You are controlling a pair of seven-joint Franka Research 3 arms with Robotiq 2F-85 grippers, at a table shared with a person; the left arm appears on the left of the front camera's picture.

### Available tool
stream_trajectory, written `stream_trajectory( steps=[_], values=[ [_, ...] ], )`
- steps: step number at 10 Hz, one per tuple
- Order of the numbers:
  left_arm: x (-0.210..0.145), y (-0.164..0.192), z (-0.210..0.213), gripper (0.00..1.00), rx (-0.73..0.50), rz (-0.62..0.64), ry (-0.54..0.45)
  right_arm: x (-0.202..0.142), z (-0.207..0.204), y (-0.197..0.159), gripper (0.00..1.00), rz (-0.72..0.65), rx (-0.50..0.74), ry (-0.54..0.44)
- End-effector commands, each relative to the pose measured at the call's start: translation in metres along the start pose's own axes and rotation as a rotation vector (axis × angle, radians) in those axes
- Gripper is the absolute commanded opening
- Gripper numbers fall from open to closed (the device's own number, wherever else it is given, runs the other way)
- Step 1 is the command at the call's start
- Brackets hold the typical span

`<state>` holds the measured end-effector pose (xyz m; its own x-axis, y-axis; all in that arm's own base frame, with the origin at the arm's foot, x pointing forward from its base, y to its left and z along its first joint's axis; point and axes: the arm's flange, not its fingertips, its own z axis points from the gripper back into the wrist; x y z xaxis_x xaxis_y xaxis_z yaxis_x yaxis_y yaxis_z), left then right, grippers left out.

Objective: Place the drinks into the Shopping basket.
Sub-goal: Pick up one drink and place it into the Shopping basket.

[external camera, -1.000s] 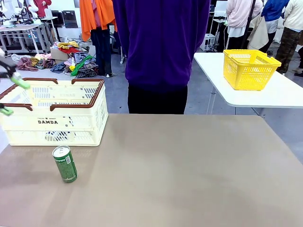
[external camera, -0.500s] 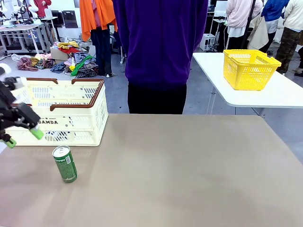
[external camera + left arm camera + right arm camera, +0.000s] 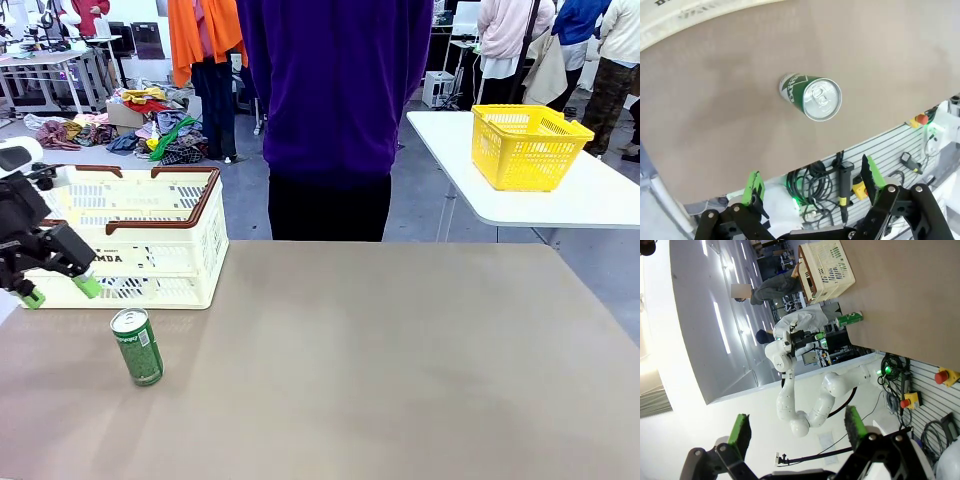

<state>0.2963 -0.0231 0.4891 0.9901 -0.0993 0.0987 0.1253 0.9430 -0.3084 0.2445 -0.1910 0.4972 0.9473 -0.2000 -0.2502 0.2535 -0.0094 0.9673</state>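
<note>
One of the drinks, a green can (image 3: 137, 346) with a silver top, stands upright on the brown table in front of the Shopping basket (image 3: 172, 262), a cream slotted basket with a reddish-brown rim. My left gripper (image 3: 58, 291) hangs open at the table's left edge, before the basket's front wall and up-left of the can. In the left wrist view the green can (image 3: 812, 96) lies ahead of the open left gripper (image 3: 811, 179), apart from both fingers. My right gripper (image 3: 797, 427) is open and holds nothing; the Shopping basket (image 3: 827, 262) and green can (image 3: 849, 318) show far off.
A person in a purple top (image 3: 340, 100) stands at the table's far edge. A yellow basket (image 3: 527, 146) sits on a separate white table (image 3: 590, 200) at the back right. The brown table (image 3: 400, 360) stretches bare to the right of the can.
My left gripper came down from the basket's rim to in front of its wall, closer to the green can, still open. The can has not moved.
</note>
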Motion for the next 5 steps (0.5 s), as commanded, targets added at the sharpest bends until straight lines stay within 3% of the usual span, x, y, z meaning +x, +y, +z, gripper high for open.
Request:
stream_trajectory(
  steps=[1, 5],
  values=[
    [0.001, -0.005, -0.003, 1.0, 0.009, -0.02, 0.005, -0.002, 0.0, 0.003, 1.0, 0.009, 0.005, -0.001],
    [0.019, -0.09, -0.056, 1.0, 0.265, -0.011, -0.059, -0.002, 0.0, 0.003, 1.0, 0.009, 0.005, -0.001]
  ],
)
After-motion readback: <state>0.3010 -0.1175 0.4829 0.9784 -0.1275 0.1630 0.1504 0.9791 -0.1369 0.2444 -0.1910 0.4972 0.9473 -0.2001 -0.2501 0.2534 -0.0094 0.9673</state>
